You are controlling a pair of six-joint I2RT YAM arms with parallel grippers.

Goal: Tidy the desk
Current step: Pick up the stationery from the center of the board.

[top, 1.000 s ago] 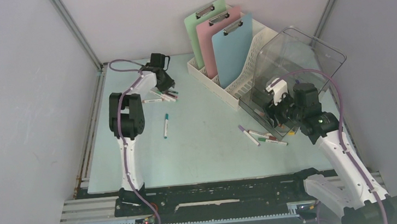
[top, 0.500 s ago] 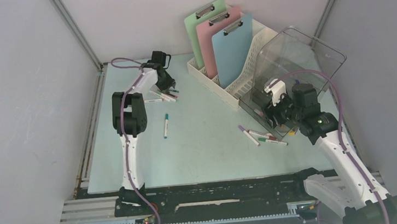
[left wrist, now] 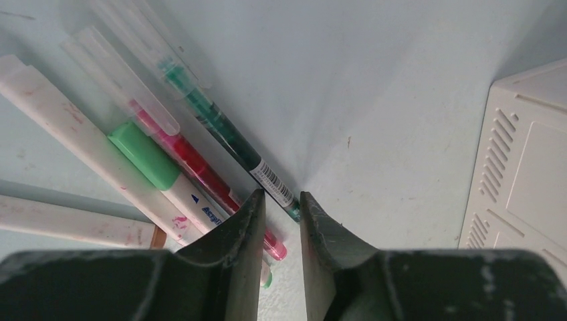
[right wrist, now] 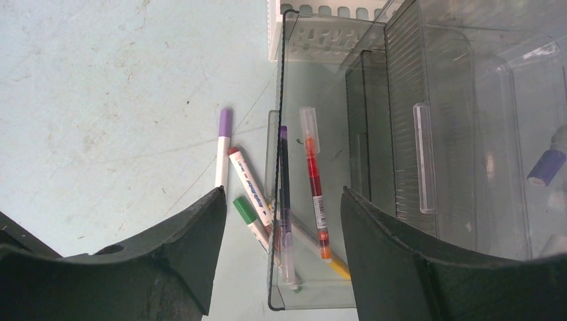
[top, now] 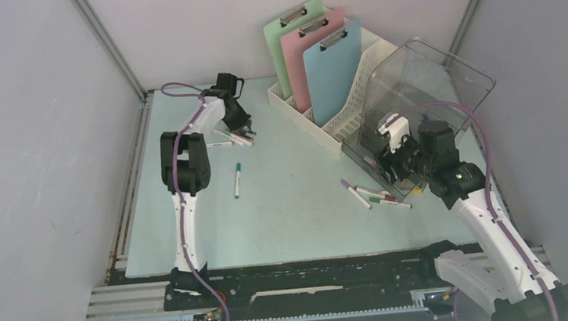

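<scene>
Both grippers hang over the counter [top: 294,214]; left gripper [left wrist: 281,197] sits nearly closed at the end of a green pen [left wrist: 214,126], hold unclear; right gripper [right wrist: 281,194] gapes wide, empty.

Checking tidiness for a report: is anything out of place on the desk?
Yes. Pens lie loose on the desk: a pen cluster at the left tool, one teal-capped pen alone mid-desk, and scattered pens beside the clear bin.
</scene>
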